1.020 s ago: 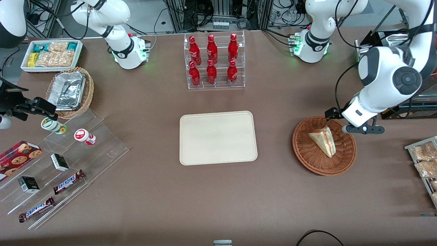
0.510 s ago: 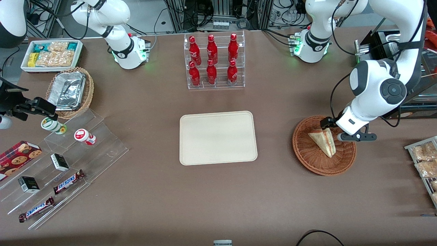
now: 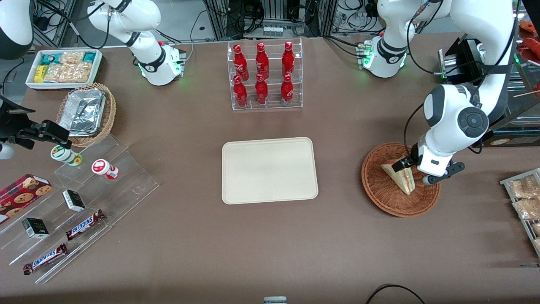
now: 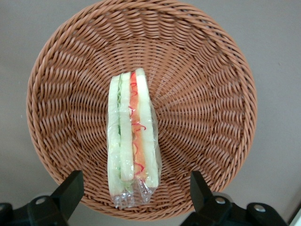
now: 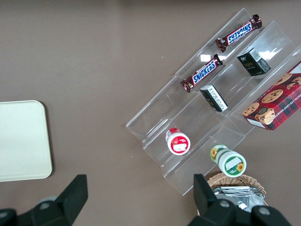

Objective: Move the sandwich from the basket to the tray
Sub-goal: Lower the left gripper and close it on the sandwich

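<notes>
In the basket (image 3: pixel 390 196), the sandwich (image 3: pixel 400 177) stands on edge. The end effector (image 4: pixel 134 190) hangs just above it, fingers (image 4: pixel 70 190) spread wide on either side, apart from the wrap. The tray (image 3: pixel 269 169) lies toward the tabletop's middle.

Tool (image 4: pixel 134 188) fingertips cut off
</notes>
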Robot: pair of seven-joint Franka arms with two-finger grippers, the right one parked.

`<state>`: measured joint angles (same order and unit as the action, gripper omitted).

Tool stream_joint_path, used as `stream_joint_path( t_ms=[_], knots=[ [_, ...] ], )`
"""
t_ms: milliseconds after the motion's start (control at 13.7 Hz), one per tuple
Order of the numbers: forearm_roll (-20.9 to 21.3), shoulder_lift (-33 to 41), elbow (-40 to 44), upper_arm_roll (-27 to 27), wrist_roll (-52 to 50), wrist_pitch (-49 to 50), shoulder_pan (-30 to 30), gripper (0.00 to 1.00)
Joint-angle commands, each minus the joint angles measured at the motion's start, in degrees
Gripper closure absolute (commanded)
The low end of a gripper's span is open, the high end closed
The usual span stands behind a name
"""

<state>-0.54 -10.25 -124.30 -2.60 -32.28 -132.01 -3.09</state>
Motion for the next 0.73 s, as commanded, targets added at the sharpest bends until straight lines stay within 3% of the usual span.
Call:
stream_joint_path(
  t_ms=[0, 656],
  knots=[
    [0.10, 0.49, -1.55, 0.66, -4.54, -2.80, -0.87, 0.00],
    [0.10, -2.22, -5.16, 0.66, -6.66, -10.37, -0.87, 0.00]
  ],
)
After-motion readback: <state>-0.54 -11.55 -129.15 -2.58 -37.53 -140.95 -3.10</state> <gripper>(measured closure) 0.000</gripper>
